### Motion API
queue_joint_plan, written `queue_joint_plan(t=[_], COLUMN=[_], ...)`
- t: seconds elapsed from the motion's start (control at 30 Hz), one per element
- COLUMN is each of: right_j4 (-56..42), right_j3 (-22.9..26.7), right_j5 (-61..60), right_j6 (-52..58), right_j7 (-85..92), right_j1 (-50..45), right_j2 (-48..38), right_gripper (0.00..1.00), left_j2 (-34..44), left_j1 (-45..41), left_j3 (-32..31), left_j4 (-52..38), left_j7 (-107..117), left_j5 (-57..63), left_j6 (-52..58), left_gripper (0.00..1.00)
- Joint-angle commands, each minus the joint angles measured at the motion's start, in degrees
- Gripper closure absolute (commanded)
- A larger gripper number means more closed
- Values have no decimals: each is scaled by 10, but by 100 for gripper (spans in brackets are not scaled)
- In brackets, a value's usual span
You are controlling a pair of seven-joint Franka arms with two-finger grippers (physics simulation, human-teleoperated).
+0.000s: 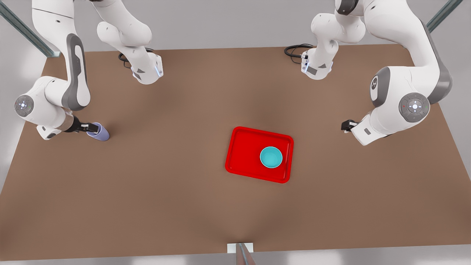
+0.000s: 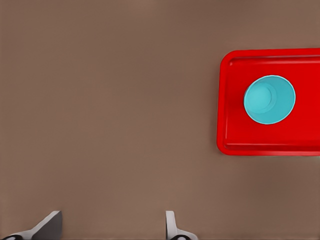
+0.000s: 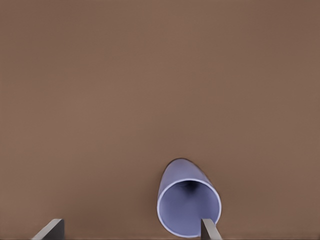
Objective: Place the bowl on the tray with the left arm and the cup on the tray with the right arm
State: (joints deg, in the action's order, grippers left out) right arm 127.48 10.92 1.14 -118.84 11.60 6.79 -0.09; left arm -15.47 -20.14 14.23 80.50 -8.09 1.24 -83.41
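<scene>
Right gripper (image 1: pixel 96 128): you'll find it low at the front view's left, on the arm that reaches toward the cup. In the right wrist view its fingers (image 3: pixel 50 230) stand wide apart, and one fingertip sits at the cup's rim. You cannot tell from these views whether it touches the rim.

Cup (image 1: pixel 99 132): it is on the table (image 1: pixel 165 191) at the front view's left, upright, with its open mouth turned toward the right wrist camera (image 3: pixel 188 204). It is well apart from the tray and is not on it.

Tray (image 1: pixel 243 154): it lies flat on the table, a little toward the front view's right of centre. You see one end of it in the left wrist view (image 2: pixel 235 140).

Bowl (image 1: pixel 271 157): it sits upright inside the tray, in the half toward the front view's right, clear of the rim. In the left wrist view (image 2: pixel 269 99) it is open side up.

Left gripper (image 1: pixel 346 126): it is at the front view's right, above the table, beside the tray and apart from it. Its fingers (image 2: pixel 47 226) are spread wide with nothing between them.
</scene>
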Motion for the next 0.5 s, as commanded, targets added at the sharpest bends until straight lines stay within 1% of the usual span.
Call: queue_joint_plan(t=[0.0,0.47], right_j4=[1,3], right_j3=[-1,0], right_j5=[0,2], right_j6=[0,-34], right_j7=[0,12], right_j1=[10,53], right_j2=[0,54], right_gripper=[0,0], left_j2=[0,-11], left_j1=[0,-1], left_j3=[0,0], left_j4=[0,0], left_j7=[0,0], left_j5=[1,-1], left_j6=[0,0], left_gripper=[0,0])
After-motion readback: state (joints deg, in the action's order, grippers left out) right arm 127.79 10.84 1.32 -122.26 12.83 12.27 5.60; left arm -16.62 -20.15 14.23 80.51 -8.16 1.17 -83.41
